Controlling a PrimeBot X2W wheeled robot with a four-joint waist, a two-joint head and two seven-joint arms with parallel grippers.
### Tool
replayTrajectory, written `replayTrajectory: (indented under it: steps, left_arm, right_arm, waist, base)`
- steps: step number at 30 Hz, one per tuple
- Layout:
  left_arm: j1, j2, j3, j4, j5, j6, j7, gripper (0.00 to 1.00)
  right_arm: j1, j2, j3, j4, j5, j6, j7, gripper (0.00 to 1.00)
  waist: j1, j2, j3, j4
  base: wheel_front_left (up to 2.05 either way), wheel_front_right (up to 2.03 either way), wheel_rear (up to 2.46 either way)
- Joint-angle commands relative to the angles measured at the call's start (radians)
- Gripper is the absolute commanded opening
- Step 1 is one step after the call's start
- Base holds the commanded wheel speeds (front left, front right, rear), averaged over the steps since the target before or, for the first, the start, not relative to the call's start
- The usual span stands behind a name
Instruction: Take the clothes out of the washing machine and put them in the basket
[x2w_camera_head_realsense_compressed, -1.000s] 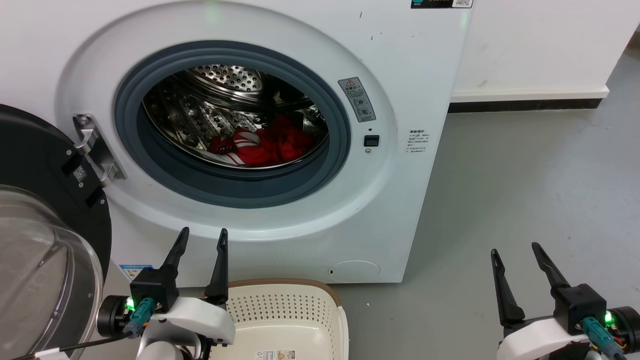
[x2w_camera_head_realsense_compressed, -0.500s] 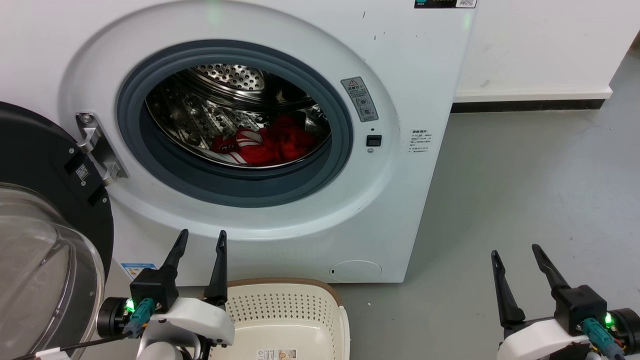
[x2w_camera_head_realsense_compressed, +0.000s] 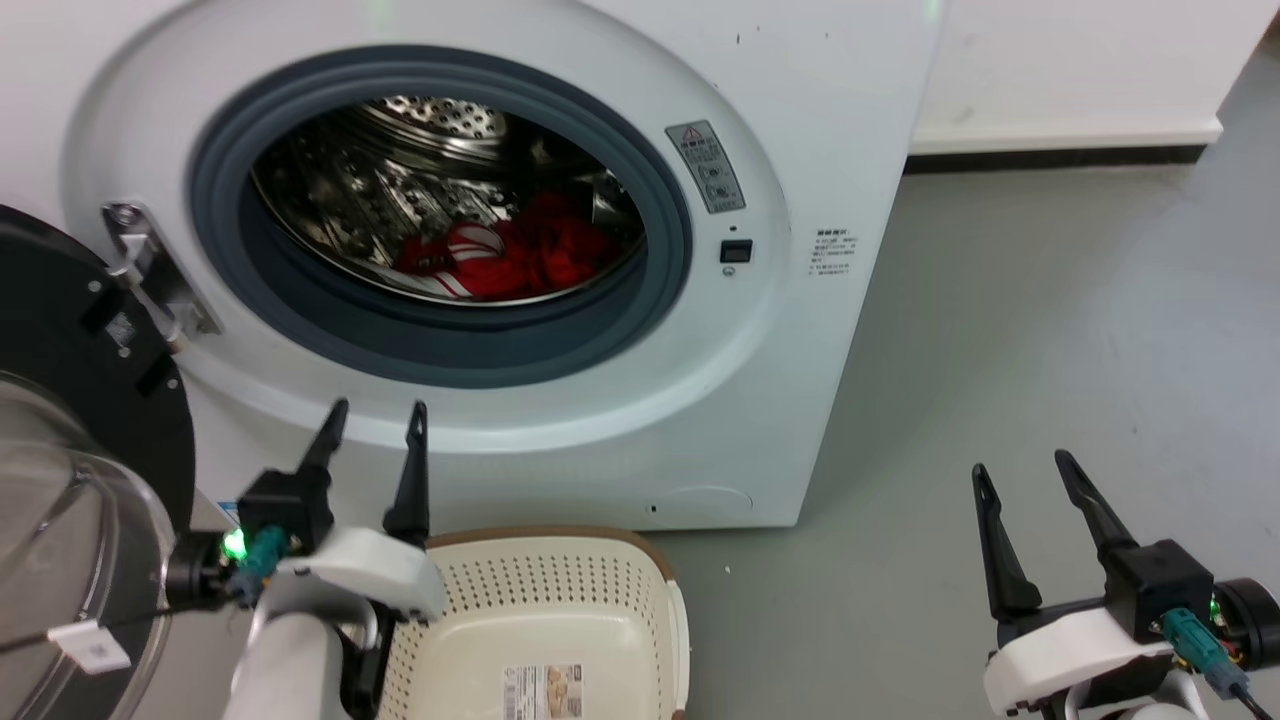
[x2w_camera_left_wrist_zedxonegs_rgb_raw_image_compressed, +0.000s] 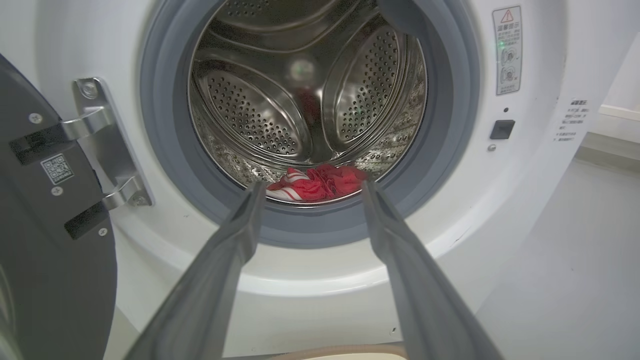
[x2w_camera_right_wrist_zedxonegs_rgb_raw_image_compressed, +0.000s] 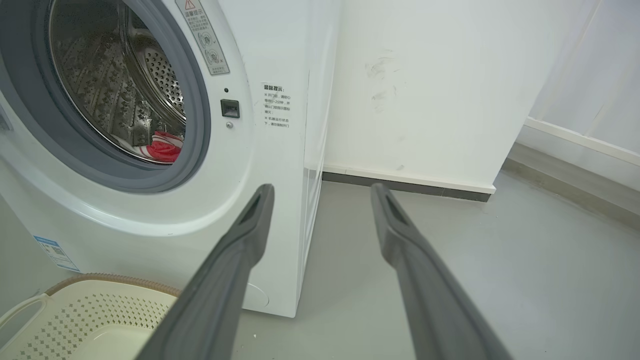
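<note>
The white washing machine (x2w_camera_head_realsense_compressed: 780, 330) stands with its door swung open. Red clothes (x2w_camera_head_realsense_compressed: 505, 258) lie at the bottom of the steel drum, a white-striped piece on the left and a plain red one on the right; the clothes (x2w_camera_left_wrist_zedxonegs_rgb_raw_image_compressed: 317, 182) also show in the left wrist view, and at the porthole's edge the clothes (x2w_camera_right_wrist_zedxonegs_rgb_raw_image_compressed: 162, 147) in the right wrist view. The cream basket (x2w_camera_head_realsense_compressed: 600, 610) sits on the floor before the machine. My left gripper (x2w_camera_head_realsense_compressed: 372, 418) is open, below the porthole and above the basket's left rim. My right gripper (x2w_camera_head_realsense_compressed: 1020, 468) is open over bare floor, right of the machine.
The open dark door (x2w_camera_head_realsense_compressed: 70, 400) with its glass bubble (x2w_camera_head_realsense_compressed: 60, 560) hangs at the left beside my left arm. Grey floor (x2w_camera_head_realsense_compressed: 1050, 330) stretches to the right, bounded by a white wall with a dark baseboard (x2w_camera_head_realsense_compressed: 1050, 158). The basket (x2w_camera_right_wrist_zedxonegs_rgb_raw_image_compressed: 90, 320) shows nothing inside.
The head camera has shifted, so the washer sits higher and further left in view. My left gripper has moved a little at about the same height. Both grippers stay open; the clothes lie unmoved.
</note>
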Motion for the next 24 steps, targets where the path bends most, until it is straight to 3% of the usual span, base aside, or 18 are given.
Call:
replayTrajectory:
  steps: [1, 9, 24]
  left_arm:
    - [-0.038, 0.013, 0.004, 0.014, 0.000, 0.001, -0.003, 1.00]
    - [-0.227, 0.086, 0.013, 0.135, -0.006, -0.004, -0.003, 1.00]
    - [-0.594, 0.268, -0.060, 0.368, 0.027, -0.010, 0.036, 1.00]
  right_arm:
    - [-0.020, 0.001, 0.007, -0.007, 0.005, -0.001, -0.004, 1.00]
    - [-0.090, 0.001, 0.031, 0.008, 0.031, -0.001, -0.029, 1.00]
    - [-0.219, 0.002, 0.098, 0.060, 0.098, -0.001, -0.078, 1.00]
  waist:
    - [0.0000, 0.0000, 0.045, -0.025]
    - [0.0000, 0.0000, 0.193, -0.094]
    - [0.0000, 0.0000, 0.428, -0.227]
  base:
    - [0.00, 0.00, 0.00]
    - [0.00, 0.00, 0.00]
    - [0.00, 0.00, 0.00]
